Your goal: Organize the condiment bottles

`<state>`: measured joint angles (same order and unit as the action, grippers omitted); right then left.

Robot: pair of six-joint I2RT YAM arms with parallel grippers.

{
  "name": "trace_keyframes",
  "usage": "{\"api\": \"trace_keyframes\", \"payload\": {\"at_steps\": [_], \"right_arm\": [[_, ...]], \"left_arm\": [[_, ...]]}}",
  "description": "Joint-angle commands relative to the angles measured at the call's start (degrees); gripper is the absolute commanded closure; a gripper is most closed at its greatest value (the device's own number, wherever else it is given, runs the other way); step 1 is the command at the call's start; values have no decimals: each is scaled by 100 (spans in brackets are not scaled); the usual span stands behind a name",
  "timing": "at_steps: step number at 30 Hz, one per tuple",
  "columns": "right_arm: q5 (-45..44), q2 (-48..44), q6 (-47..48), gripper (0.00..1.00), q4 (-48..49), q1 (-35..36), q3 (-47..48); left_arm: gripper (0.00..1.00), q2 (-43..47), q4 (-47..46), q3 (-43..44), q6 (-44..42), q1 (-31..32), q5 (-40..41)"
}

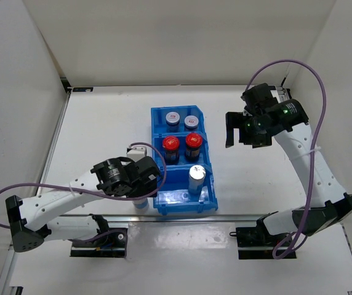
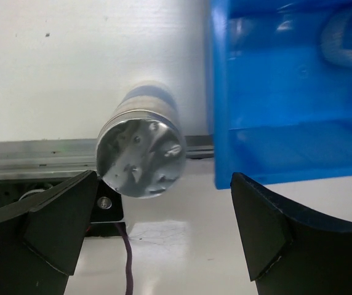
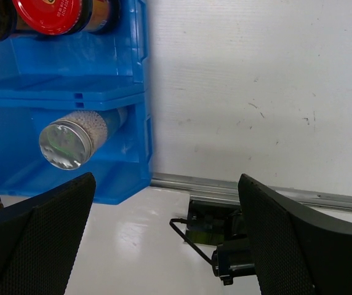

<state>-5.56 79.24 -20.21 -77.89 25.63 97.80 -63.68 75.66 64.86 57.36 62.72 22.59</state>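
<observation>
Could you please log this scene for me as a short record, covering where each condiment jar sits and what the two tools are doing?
Bin: blue, three compartments
Far compartment: two grey-white-capped jars
Middle compartment: two red-capped jars
Near compartment: one silver-capped jar
Outside bin: second silver-capped jar, on the table by the near left corner
Left tool: open, above the second silver-capped jar, gripping nothing
Right tool: open, empty, hovering right of the bin

Top view, lower centre: loose silver-cap jar (image 1: 140, 203) mostly hidden under left gripper (image 1: 156, 176). Grey-white caps (image 1: 173, 119): red marks too small to read. Right wrist, upper left: red-cap jars (image 3: 56, 13) cut by top edge. Left wrist, right side: blue bin (image 2: 287, 92) blurred, cut off.
</observation>
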Motion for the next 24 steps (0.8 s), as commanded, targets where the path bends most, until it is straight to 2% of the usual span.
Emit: {"api": "trace_keyframes", "payload": {"at_steps": [1, 6, 11, 13, 16, 17, 19, 20, 22, 23, 24], "right_arm": [[73, -6, 131, 0, 28, -5, 20], [73, 135, 184, 0, 28, -5, 160], [134, 250, 184, 0, 28, -5, 222], [187, 302, 184, 0, 28, -5, 222], [187, 302, 184, 0, 28, -5, 284], [135, 302, 184, 0, 28, -5, 336], [134, 355, 184, 0, 28, -5, 336], [134, 355, 184, 0, -24, -5, 336], [73, 355, 132, 0, -25, -5, 389], [73, 355, 131, 0, -25, -5, 389], [73, 355, 131, 0, -25, -5, 319]], "left_arm": [[0, 276, 10, -377, 397, -101, -97], [0, 558, -156, -773, 478, -435, 8], [0, 436, -718, -958, -179, -821, -53], [3, 383, -1051, -1019, -400, -945, -281], [20, 216, -1263, -1072, -656, -1086, -475], [32, 163, -1264, -1072, -726, -1139, -527], [43, 163, -1264, -941, -797, -1200, -527], [58, 163, -1212, -827, -849, -1253, -527], [74, 163, -1028, -476, -850, -1253, -379], [86, 163, -922, -31, -850, -1253, -221], [89, 76, -721, 209, -919, -1253, -142]]}}
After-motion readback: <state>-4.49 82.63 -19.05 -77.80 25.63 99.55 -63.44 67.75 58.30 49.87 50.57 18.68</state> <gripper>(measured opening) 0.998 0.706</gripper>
